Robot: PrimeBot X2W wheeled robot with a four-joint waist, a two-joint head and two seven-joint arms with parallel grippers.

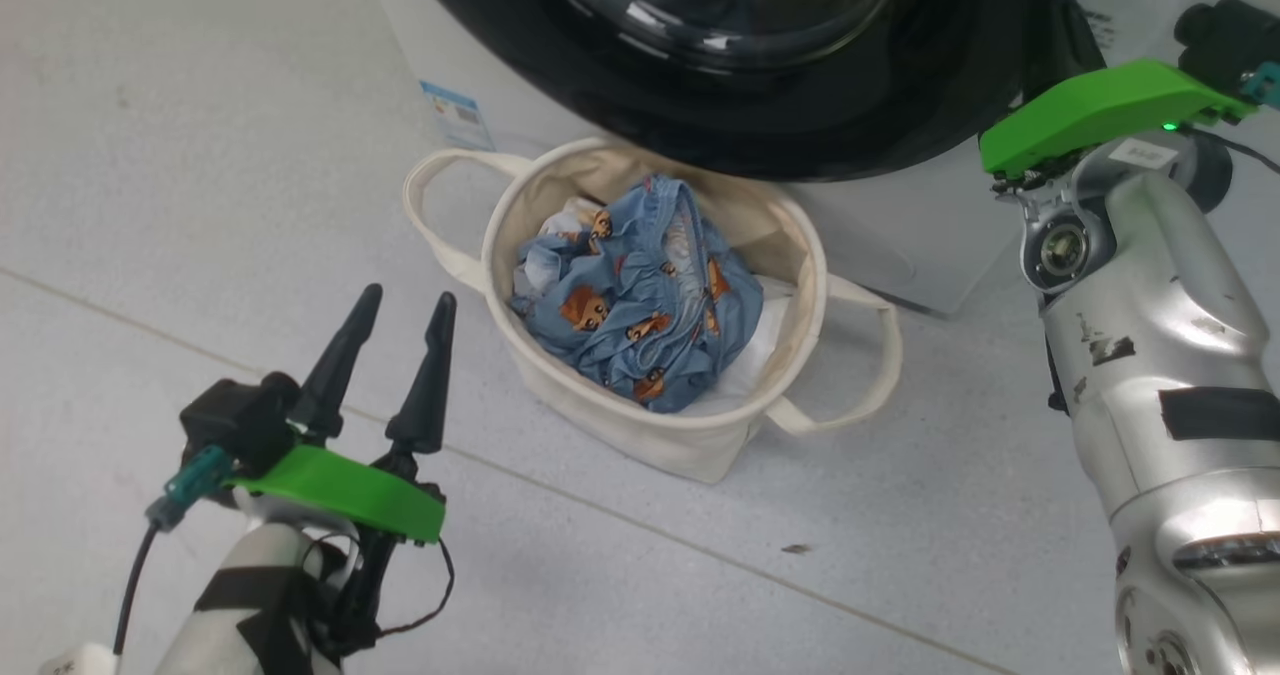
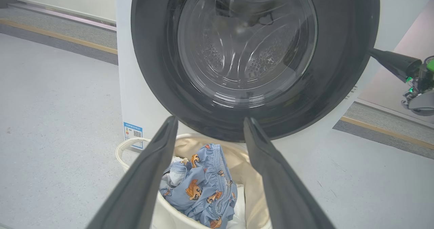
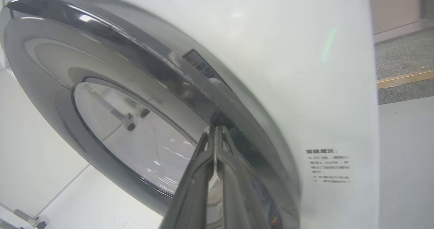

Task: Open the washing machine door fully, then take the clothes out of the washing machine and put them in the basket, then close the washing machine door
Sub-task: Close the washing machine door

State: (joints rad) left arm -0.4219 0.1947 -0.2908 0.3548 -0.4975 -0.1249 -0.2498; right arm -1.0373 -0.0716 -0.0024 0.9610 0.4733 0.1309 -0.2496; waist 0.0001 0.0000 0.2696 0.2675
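Note:
The washing machine door (image 2: 156, 69) lies against the white washing machine (image 3: 305, 69), and the drum shows through its glass. My right gripper (image 3: 215, 129) is shut, its fingertips touching the door's glossy black rim (image 3: 190, 83) at its right edge; its dark tip (image 2: 373, 54) also shows in the left wrist view. The clothes (image 1: 640, 295), light blue with orange bears, lie bunched inside the cream basket (image 1: 650, 425) on the floor below the door. My left gripper (image 1: 405, 305) hangs open and holds nothing, left of the basket and pointing at it.
A plain white sheet (image 1: 745, 355) lies under the clothes in the basket. A blue label (image 2: 133, 134) marks the machine's lower left corner and printed text (image 3: 327, 166) its right front. Grey tiled floor (image 1: 200, 155) spreads to the left.

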